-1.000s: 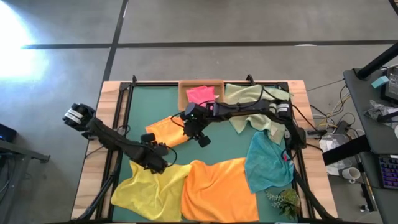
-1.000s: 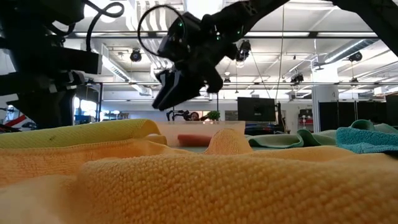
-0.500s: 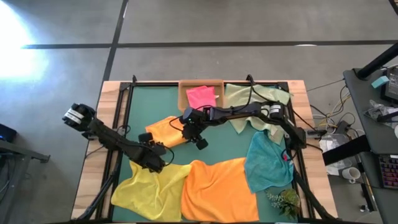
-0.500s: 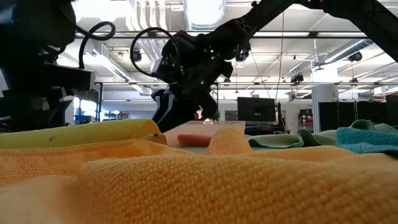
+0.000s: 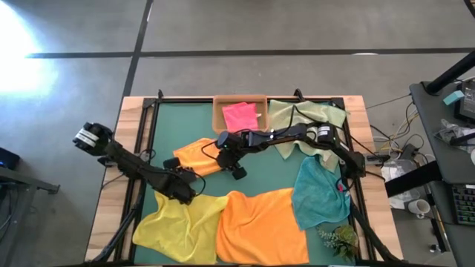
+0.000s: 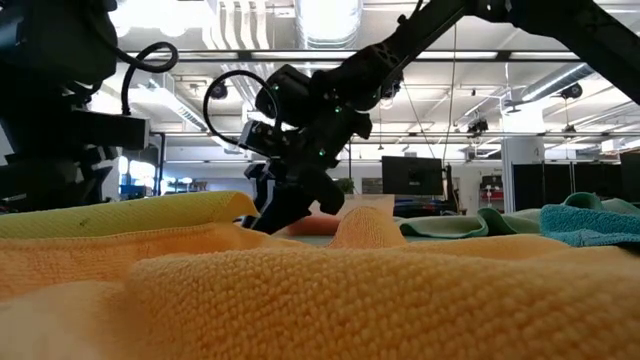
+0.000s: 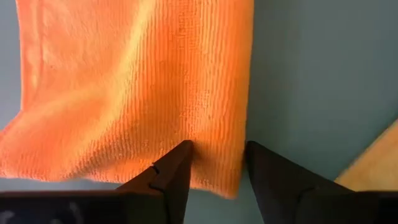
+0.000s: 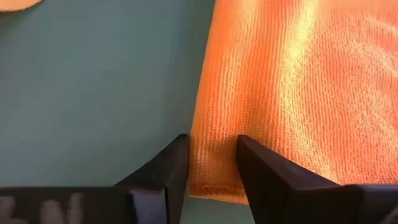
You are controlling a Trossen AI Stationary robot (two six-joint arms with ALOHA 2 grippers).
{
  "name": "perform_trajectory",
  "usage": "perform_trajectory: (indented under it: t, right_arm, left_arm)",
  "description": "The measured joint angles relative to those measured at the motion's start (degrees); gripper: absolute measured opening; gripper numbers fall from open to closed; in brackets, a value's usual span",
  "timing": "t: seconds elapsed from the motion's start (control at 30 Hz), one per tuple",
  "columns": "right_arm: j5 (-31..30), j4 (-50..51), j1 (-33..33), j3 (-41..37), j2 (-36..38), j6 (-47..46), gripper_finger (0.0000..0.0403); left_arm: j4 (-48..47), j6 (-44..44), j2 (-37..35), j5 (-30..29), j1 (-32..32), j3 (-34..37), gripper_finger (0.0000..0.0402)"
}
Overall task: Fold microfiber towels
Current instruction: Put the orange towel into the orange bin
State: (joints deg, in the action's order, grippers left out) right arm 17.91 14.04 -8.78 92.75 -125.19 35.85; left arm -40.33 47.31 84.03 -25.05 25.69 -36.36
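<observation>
From above, six towels lie on the green mat (image 5: 167, 126): two orange, one yellow (image 5: 177, 226), one pink (image 5: 240, 115) in the wooden tray (image 5: 220, 111) at the far edge, one pale green (image 5: 300, 122) and one teal (image 5: 319, 193). The folded orange towel (image 5: 199, 154) sits mid-mat; the bigger orange towel (image 5: 260, 226) lies at the near edge. Only the wrist views show the grips: the left gripper (image 7: 214, 162) straddles one corner of the folded orange towel, fingers narrow about its edge, and the right gripper (image 8: 211, 158) straddles another corner likewise. The low view shows the right gripper down at cloth level.
</observation>
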Motion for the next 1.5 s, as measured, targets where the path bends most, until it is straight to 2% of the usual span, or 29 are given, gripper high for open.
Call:
perform_trajectory:
  t: [0.13,0.27,0.33,0.5,0.77,1.0,1.37,1.5]
  right_arm:
    - [-0.78,-0.26,0.0,0.0,-0.08,-1.49,0.0085]
    - [-1.2,-0.26,0.0,0.02,-0.08,-1.52,0.0036]
    - [-1.32,-0.14,0.0,0.03,-0.08,-2.15,0.0016]
    - [-1.88,1.93,-0.1,0.09,0.76,-4.99,0.001]
    - [-1.86,12.82,-0.15,0.47,5.24,-8.13,0.0009]
    - [-1.81,22.04,-0.36,0.52,10.77,-9.31,0.0009]
    - [-1.75,27.31,-3.3,0.52,20.2,-13.48,0.0009]
    - [-4.31,29.94,-4.36,0.52,23.3,-16.33,0.0009]
  left_arm:
    - [-0.25,-0.11,0.22,-2.89,-0.72,0.32,0.0083]
    - [0.5,-2.55,0.26,-3.16,-1.24,0.73,0.0021]
    - [1.02,-2.73,0.26,-3.37,-1.41,0.98,0.0007]
    - [1.76,-2.73,-0.34,-1.7,-2.01,0.44,0.0006]
    - [2.17,-7.44,-3.49,1.2,-3.44,-5.24,0.0002]
    - [1.93,-17.42,-3.67,4.11,-7.53,-12.48,0.0001]
    - [-2.75,-37.37,-3.59,3.97,-18.34,-23.3,0.0]
    - [-2.56,-42.36,-3.59,3.82,-22.29,-28.51,0.0]
